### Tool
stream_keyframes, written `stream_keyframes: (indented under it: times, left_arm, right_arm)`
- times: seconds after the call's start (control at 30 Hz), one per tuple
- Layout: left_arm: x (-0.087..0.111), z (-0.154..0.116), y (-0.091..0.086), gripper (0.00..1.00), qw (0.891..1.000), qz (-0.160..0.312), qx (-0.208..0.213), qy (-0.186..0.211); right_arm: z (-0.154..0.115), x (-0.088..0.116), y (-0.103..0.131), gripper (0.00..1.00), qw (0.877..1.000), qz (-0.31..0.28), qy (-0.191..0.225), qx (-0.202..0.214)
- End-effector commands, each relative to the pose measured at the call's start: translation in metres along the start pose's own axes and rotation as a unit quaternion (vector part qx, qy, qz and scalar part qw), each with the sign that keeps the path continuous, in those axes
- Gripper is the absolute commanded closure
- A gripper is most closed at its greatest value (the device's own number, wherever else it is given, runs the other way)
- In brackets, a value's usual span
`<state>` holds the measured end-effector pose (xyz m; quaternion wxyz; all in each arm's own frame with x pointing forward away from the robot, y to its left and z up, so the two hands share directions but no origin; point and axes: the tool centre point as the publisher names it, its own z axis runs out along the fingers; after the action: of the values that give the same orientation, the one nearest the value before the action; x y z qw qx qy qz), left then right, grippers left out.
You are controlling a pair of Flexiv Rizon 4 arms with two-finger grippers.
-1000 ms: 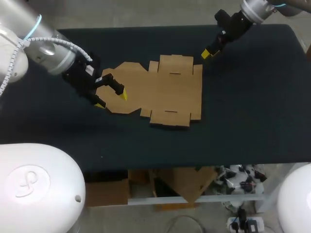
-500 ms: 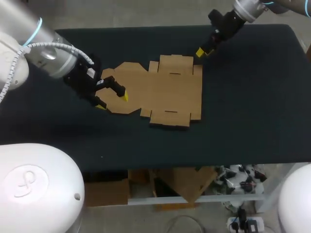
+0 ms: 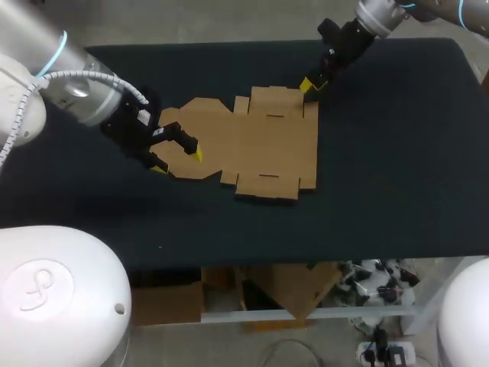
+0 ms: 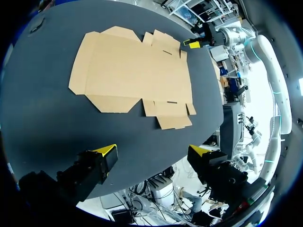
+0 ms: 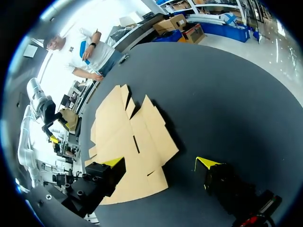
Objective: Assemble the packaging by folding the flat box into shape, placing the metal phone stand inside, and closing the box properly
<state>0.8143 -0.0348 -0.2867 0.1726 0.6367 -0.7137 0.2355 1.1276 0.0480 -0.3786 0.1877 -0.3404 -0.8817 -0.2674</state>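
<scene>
Flat box point(image 3: 260, 141), partly hidden by left tool point(image 3: 177, 160)

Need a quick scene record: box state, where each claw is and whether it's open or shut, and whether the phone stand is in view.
box: flat cardboard, fully unfolded, flaps spread out
surface: dark table, box lying around its middle
left claw: open, at the box's left end, holding nothing
right claw: open, at the box's far right corner, one finger over the cardboard, the other over bare table
phone stand: seen in both wrist views, at the table's far left edge
task stage: folding not yet started
</scene>
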Motion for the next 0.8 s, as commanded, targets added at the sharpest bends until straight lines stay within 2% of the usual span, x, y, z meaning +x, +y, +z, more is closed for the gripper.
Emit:
stream_keyframes:
  times: [0.03, 0.47, 0.8]
  left_arm:
    - [0.001, 0.0, 0.002, 0.0, 1.0, 0.0, 0.001, -0.004]
    - [0.001, 0.0, 0.006, 0.0, 1.0, -0.003, 0.007, -0.008]
    - [0.002, -0.001, 0.012, 0.0, 1.0, -0.005, 0.012, -0.012]
  right_arm:
    - [0.002, -0.007, 0.005, 0.0, 1.0, 0.003, 0.022, 0.01]
    - [0.005, -0.001, -0.003, 0.0, 0.999, 0.004, 0.039, 0.017]
    - [0.013, 0.0, 0.01, 0.0, 0.999, 0.0, 0.05, 0.02]
